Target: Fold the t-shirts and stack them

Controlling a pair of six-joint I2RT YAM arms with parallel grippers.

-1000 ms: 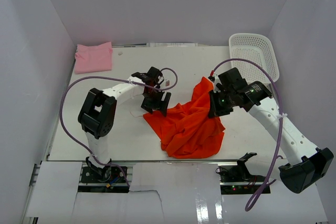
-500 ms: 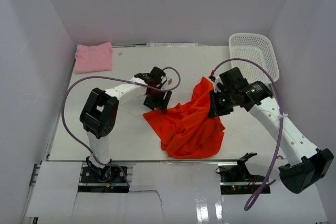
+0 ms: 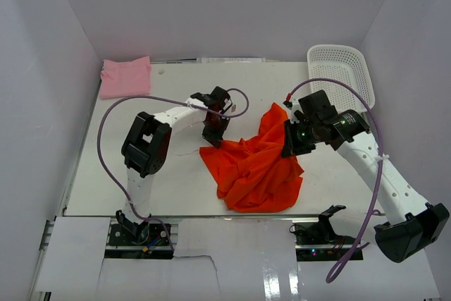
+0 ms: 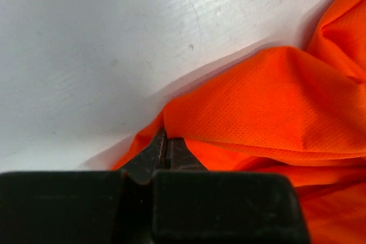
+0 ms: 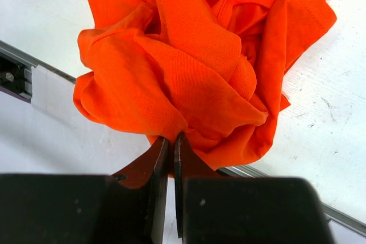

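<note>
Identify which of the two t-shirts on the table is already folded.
The pink t-shirt at the far left corner: it lies as a flat, neat rectangle. The orange t-shirt is crumpled mid-table, pinched by the left gripper and the right gripper.

The orange t-shirt point(image 4: 269, 101) is thin matt cloth with a fine pinhole mesh knit, rumpled into soft folds. The pink t-shirt point(image 3: 125, 77), at ten o'clock on the table, looks a smoother but equally matt cloth. The table point(image 3: 176, 181) has a smooth, hard white top with faint scuffs and a dull sheen, and the basket point(image 3: 345, 68) at two o'clock is white plastic lattice.
</note>
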